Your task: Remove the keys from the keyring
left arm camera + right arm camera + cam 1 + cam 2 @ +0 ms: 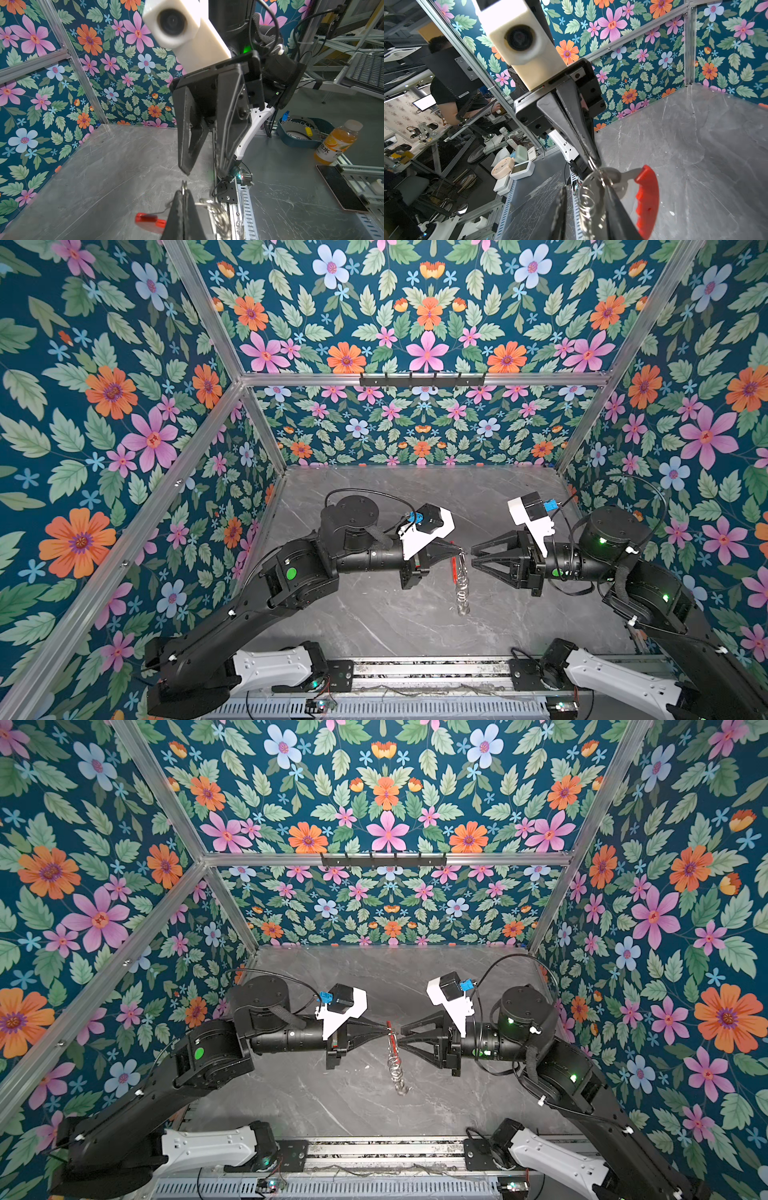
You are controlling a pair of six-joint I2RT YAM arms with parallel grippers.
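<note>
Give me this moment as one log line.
left gripper: shut on keyring, hanging edge-on | right gripper: open, beside keyring | key: not made out

Floral walls [428, 427]; grey marbled tabletop [374, 626]

Both top views look steeply down from above the near edge onto the grey table [374, 626], sharing almost the same scene. The left wrist view faces the right gripper [204, 174] from near, the right wrist view the left gripper [593, 165]; both share the keyring [646, 197].
</note>
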